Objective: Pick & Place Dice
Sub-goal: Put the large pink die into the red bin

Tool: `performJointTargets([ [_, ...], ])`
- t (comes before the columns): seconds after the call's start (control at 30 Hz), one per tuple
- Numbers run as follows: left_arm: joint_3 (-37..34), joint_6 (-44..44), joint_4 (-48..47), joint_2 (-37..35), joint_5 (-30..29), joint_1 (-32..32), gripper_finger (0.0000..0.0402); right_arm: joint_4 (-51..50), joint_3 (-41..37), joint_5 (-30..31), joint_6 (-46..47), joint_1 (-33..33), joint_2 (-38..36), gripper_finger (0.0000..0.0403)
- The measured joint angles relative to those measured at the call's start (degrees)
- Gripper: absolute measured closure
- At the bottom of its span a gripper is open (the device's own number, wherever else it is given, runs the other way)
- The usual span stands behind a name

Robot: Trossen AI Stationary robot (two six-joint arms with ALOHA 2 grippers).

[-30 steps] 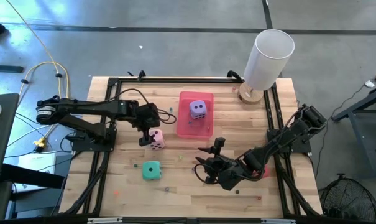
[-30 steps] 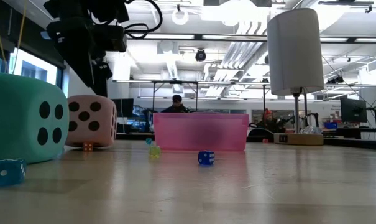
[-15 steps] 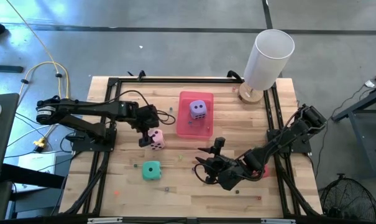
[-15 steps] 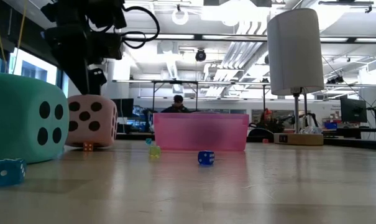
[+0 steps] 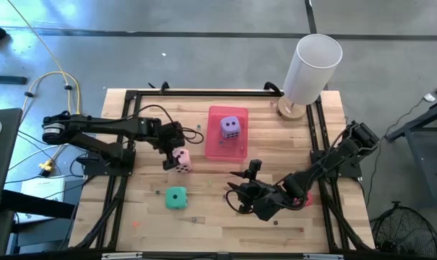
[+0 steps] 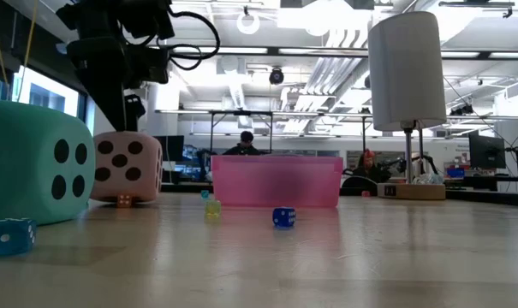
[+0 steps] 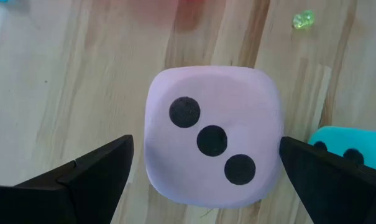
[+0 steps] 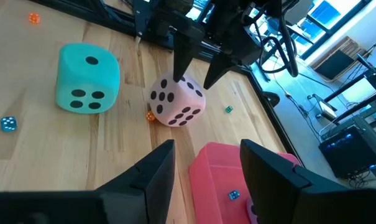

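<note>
Small stuff is scattered over the wooden desk (image 5: 225,224): a little blue die (image 6: 282,217) lies in front of the pink tray (image 5: 216,148), a yellow-green bead (image 6: 212,208) sits near the tray's front corner, another small blue die (image 6: 8,236) lies beside the teal die (image 5: 176,197), and a tiny orange die (image 6: 122,201) sits at the foot of the pale pink die (image 5: 181,160). A tall white cylinder (image 5: 311,68) on a wooden base stands at the far right corner, well apart from the action. Behind the desk, a person (image 6: 245,142) sits in the room.

The tray holds the purple die (image 5: 230,127), resting toward its far end; a tiny blue die (image 8: 233,195) lies in it too.

The left end effector (image 5: 172,156) hangs over the pale pink die, its fingers (image 7: 88,174) spread wide on either side and not touching it. That die sits on the desk just left of the tray, three pips up. The teal die rests nearer the front edge, apart from it.

The right end effector (image 5: 241,191) waits high over the desk in front of the tray, fingers (image 8: 149,177) apart and empty. Something red (image 5: 306,198) shows under the right arm, mostly hidden.
</note>
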Motion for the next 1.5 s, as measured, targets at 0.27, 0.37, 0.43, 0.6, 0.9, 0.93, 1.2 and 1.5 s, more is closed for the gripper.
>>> performJointTargets([
  [0.27, 0.3, -0.7, 0.6, 6.3, 1.9, 0.4, 0.0010, -1.0, 0.0, 0.0, 0.2, 0.0, 0.0, 0.0229],
  [0.37, 0.3, 0.5, 0.7, 8.3, 3.2, 0.5, 0.0010, -1.0, 0.0, 0.0, 0.3, 0.0, 0.0, 0.0229],
  [0.43, 0.3, 1.2, 0.9, 9.1, 3.1, 0.4, 0.0010, -1.0, 0.0, 0.0, 0.2, 0.0, 0.0, 0.0229],
  [0.6, 0.2, 1.2, 0.9, 10.1, 3.1, 1.0, 0.0010, -1.1, 0.0, 0.0, 0.3, 0.0, 0.0, 0.0229],
  [0.9, -1.8, 3.5, 5.6, 10.5, 3.8, 1.5, 0.0010, -1.0, 0.0, -1.5, 0.5, 0.0, 0.0, 0.0229],
  [0.93, -2.2, 3.8, 5.8, 10.5, 4.0, 1.6, 0.0010, -1.0, 0.0, -1.5, 0.5, 0.0, 0.0, 0.0229],
  [1.2, -5.1, 5.4, 9.0, 10.5, 5.5, 4.0, 0.0019, -0.7, 0.0, -1.5, 0.4, -0.1, 0.0, 0.0229],
  [1.5, -9.8, 8.1, 19.1, 10.5, 12.3, 8.4, 0.0086, -0.7, 0.0, -1.5, 0.5, -0.4, 0.0, 0.0229],
])
